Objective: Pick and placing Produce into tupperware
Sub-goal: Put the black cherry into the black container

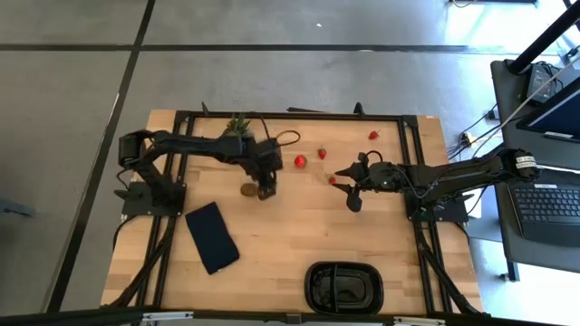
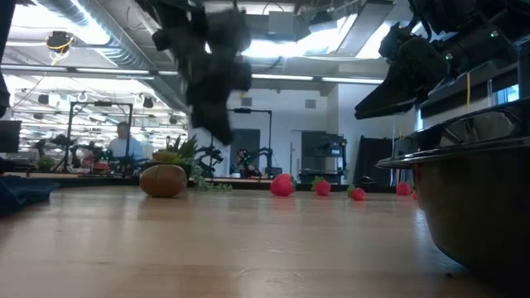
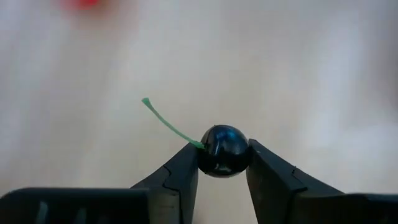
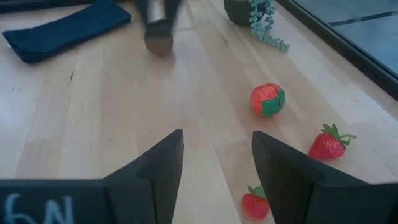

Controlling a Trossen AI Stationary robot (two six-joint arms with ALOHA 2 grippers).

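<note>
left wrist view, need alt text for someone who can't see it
The left gripper has its two dark fingers shut on a small, glossy dark round berry with a thin green stem, above a blurred pale wooden table. A red blur sits at the picture's edge.

Our two dark arms

We are matte black, jointed links trailing thin black cables; the left hand (image 3: 224, 180) ends in two smooth wedge-shaped fingers, and the right hand (image 4: 217, 180) has the same, with pale lettering on its housing.
</note>
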